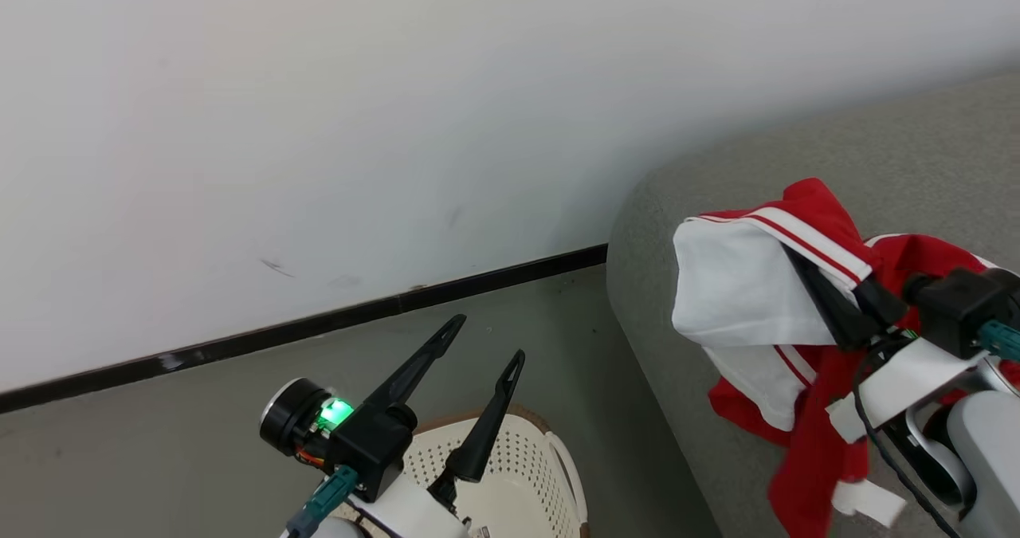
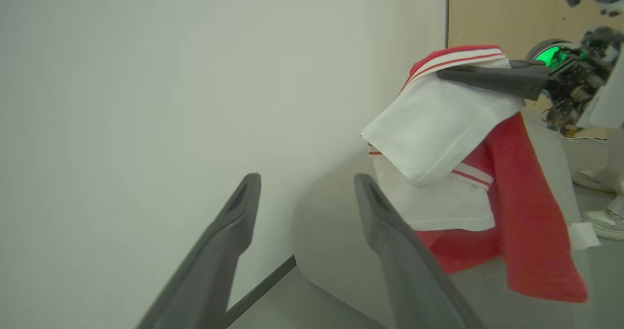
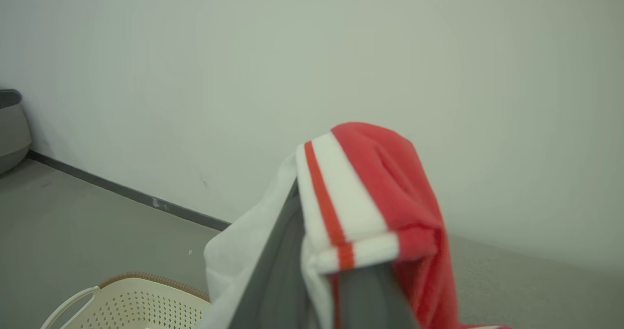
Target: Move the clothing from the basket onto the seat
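We see clothing [image 1: 749,299] — bright red, white lining turned outward, white bands with thin red stripe at hem — hanging from right pincer [image 1: 801,271] above seat [image 1: 837,155], near its rounded corner. Pincer fingers nearly together, fold of fabric pinched between; cloth drapes over one finger. Lower red folds reach cushion; whether they rest there we cannot tell. Left pincer [image 1: 488,337] spread wide, empty, over basket [image 1: 522,474]. Basket cut off by frame edge — inside mostly hidden from us.
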Controlling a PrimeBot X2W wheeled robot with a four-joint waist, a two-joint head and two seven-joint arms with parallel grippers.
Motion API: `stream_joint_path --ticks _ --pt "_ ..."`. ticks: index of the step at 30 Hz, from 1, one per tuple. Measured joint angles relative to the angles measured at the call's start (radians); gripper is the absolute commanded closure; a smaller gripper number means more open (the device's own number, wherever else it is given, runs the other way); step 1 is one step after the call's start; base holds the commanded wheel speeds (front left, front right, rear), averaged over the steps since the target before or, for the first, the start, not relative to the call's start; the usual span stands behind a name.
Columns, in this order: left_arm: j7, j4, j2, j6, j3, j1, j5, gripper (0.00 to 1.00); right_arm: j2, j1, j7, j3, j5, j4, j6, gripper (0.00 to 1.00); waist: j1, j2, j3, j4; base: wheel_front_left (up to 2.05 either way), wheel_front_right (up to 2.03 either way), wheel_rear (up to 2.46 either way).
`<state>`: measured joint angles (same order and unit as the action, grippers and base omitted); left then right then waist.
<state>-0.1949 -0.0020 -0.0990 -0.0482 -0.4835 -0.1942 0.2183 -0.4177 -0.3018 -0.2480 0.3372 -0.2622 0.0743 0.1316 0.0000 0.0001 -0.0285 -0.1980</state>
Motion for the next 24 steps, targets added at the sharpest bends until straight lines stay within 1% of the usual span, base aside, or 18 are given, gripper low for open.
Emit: stream_joint_path --ticks 9,12,22,24 --pt "0.000 0.024 0.001 -0.025 -0.043 0.001 0.004 0.00 0.001 0.110 -0.003 -0.123 0.044 -0.063 0.000 1.00 0.0000 0.0000 -0.010 -0.078 0.00 0.00 0.00" --pt "0.000 0.035 0.003 -0.035 -0.051 0.005 0.027 0.00 0.000 0.128 -0.003 -0.137 0.061 -0.081 0.000 1.00 0.0000 0.0000 -0.013 -0.105 0.00 0.00 0.00" --pt "0.002 0.048 -0.005 -0.044 -0.077 0.020 0.028 0.00 0.003 0.205 -0.003 -0.165 0.069 -0.131 0.000 1.00 0.0000 0.0000 -0.013 -0.191 0.00 0.00 0.00" --pt "0.005 0.048 -0.005 -0.044 -0.077 0.020 0.028 0.00 0.004 0.213 -0.003 -0.165 0.069 -0.134 0.000 1.00 0.0000 0.0000 -0.011 -0.199 0.00 0.00 0.00"
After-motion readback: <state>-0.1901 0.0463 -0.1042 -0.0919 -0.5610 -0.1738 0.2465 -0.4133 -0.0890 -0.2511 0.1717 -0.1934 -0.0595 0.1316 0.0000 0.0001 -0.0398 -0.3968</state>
